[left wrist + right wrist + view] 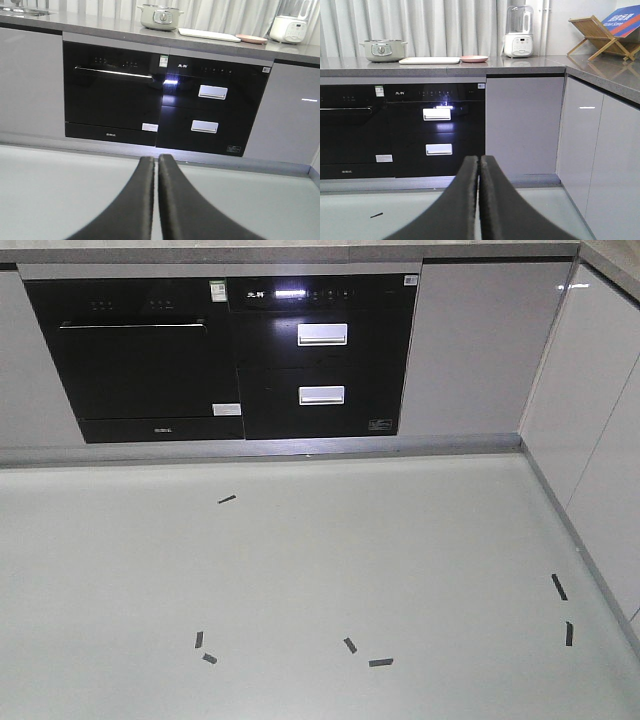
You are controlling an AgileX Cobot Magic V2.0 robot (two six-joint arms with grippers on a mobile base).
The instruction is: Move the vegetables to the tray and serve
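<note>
A pale grey floor point(400, 560) runs up to black built-in appliances point(230, 360) set in grey cabinets. Above them lies the grey worktop point(520, 64). The tray point(429, 60) lies flat on it, between a lidded pot point(382, 50) and a pink plate point(474, 58) just beside its right end; a white blender point(519, 32) stands further right. The left fingers point(140, 200) are pressed together on nothing, above the floor. The right fingers point(462, 200) are likewise closed and empty. Short dark tape marks point(380, 662) dot the floor.

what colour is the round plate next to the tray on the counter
The plate is pink, clearest in the right wrist view, beside the cream-white tray.
</note>
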